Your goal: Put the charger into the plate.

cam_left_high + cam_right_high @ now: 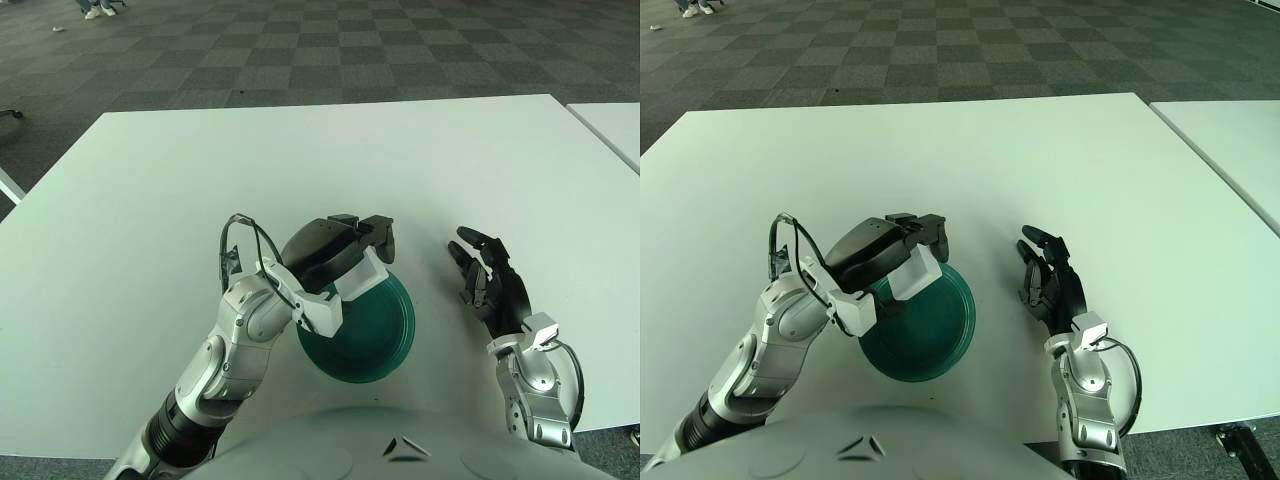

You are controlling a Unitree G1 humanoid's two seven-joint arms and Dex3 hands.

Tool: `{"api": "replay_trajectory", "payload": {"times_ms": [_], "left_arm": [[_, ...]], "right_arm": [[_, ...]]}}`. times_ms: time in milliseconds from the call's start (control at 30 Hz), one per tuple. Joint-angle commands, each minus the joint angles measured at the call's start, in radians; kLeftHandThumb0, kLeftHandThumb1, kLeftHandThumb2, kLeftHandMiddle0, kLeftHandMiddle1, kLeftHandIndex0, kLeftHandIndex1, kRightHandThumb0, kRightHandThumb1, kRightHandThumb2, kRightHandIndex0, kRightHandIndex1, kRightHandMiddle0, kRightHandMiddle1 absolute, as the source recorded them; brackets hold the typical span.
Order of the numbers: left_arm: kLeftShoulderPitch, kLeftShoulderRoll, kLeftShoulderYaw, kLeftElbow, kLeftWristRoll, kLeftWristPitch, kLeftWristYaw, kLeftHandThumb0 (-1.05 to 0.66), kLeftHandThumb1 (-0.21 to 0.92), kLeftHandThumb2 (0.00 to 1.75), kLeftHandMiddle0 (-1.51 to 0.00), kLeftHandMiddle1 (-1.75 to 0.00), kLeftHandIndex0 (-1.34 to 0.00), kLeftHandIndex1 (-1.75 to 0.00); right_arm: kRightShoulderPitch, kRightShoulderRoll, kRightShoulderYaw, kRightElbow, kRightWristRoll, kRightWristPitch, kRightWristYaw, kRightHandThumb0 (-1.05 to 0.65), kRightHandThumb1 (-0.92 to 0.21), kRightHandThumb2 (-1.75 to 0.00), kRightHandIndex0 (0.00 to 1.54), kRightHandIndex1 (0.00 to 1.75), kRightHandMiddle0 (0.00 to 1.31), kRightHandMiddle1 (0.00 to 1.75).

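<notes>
Nearest the viewer, a round dark green plate [372, 335] lies flat on a white table [120, 200], close to the front edge; to its right, apart from it, the right hand [495, 285] shows above the tabletop with its black fingers spread and loose, holding nothing. Over the plate's upper left rim hovers the left hand [335, 250], its dark fingers curled around a white block-shaped charger [362, 273]; the charger sits in that grip above the plate's rim, whether touching it cannot be told. Beyond the table's far edge stretches a grey checkered carpet [330, 50].
</notes>
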Motion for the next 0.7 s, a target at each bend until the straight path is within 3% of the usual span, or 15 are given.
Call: {"api": "replay_trajectory", "payload": {"times_ms": [0,133,200,333,467,533,567,667], "left_arm": [[0.014,0.013,0.003,0.03,-0.019,-0.03,0.025,-0.01,0.03,1.63,-0.83,-1.69,-0.61,-1.75],[0.016,0.016,0.002,0.057,-0.037,-0.05,0.027,-0.01,0.03,1.64,-0.81,-1.72,-0.61,-1.75],[0.016,0.02,0.003,0.066,-0.049,-0.057,0.02,-0.01,0.0,1.66,-0.84,-1.74,-0.67,-1.68],[0.013,0.033,0.004,0.079,-0.07,-0.065,0.005,-0.01,0.05,1.55,-0.81,-1.74,-0.72,-1.5],[0.007,0.049,0.004,0.087,-0.079,-0.06,-0.018,-0.01,0.31,1.31,-0.53,-1.75,-0.5,-1.7],[0.004,0.058,0.005,0.088,-0.08,-0.056,-0.033,-0.01,0.37,1.25,-0.47,-1.75,-0.45,-1.72],[0.002,0.062,0.005,0.088,-0.079,-0.054,-0.039,-0.15,0.48,1.11,-0.53,-1.75,-0.41,-1.73],[-0.005,0.081,0.004,0.086,-0.079,-0.047,-0.074,-0.31,0.65,0.88,-0.53,-1.75,-0.34,-1.74]], "right_arm": [[0.039,0.008,0.008,0.043,0.016,0.058,0.013,-0.72,-0.92,-0.77,0.29,0.11,0.0,0.82],[0.04,0.011,0.008,0.047,0.003,0.049,0.008,-0.72,-0.92,-0.77,0.28,0.11,0.0,0.81],[0.041,0.01,0.011,0.044,-0.003,0.049,0.008,-0.73,-0.92,-0.76,0.28,0.1,0.0,0.81],[0.045,0.007,0.019,0.035,-0.017,0.052,0.006,-0.75,-0.92,-0.77,0.26,0.09,0.0,0.8],[0.047,0.005,0.023,0.023,-0.031,0.058,0.0,-0.77,-0.92,-0.77,0.26,0.09,0.0,0.8],[0.049,0.005,0.025,0.021,-0.035,0.06,-0.003,-0.78,-0.92,-0.77,0.26,0.09,0.0,0.8],[0.049,0.005,0.026,0.02,-0.036,0.061,-0.003,-0.78,-0.92,-0.77,0.26,0.09,0.0,0.81],[0.048,0.006,0.026,0.02,-0.04,0.066,-0.005,-0.79,-0.92,-0.77,0.26,0.1,0.0,0.81]]}}
